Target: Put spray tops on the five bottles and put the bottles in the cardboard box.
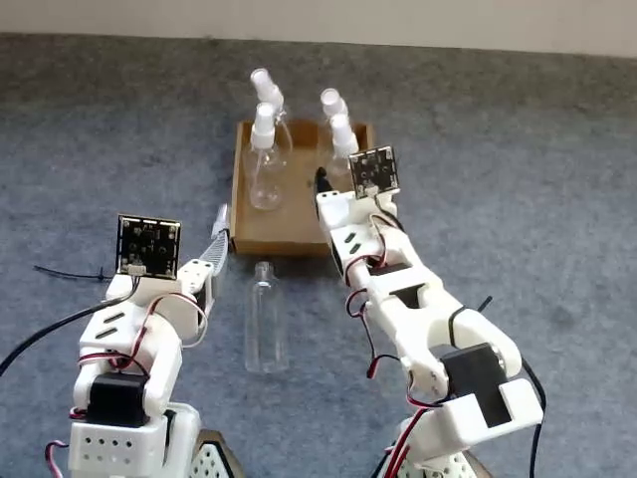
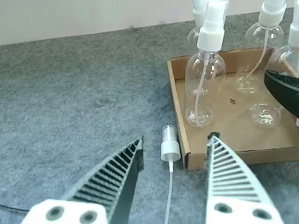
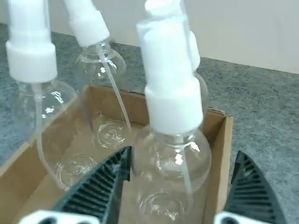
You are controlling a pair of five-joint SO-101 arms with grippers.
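Observation:
Several clear bottles with white spray tops stand in the cardboard box (image 1: pixel 299 217), two on its left side (image 1: pixel 266 164) and two on its right (image 1: pixel 341 139). My right gripper (image 1: pixel 334 181) is inside the box, open, its fingers on either side of the near right bottle (image 3: pixel 170 163). One bare bottle (image 1: pixel 264 319) lies on the carpet in front of the box. A loose spray top (image 2: pixel 170 143) lies on the carpet by the box's near left corner, with my open left gripper (image 2: pixel 176 139) just above it and a finger on each side.
Grey carpet covers the table on both sides of the box (image 2: pixel 219 156). A black cable tie (image 1: pixel 75 271) lies at the far left. The right arm's body (image 1: pixel 418 319) runs from the front edge up to the box.

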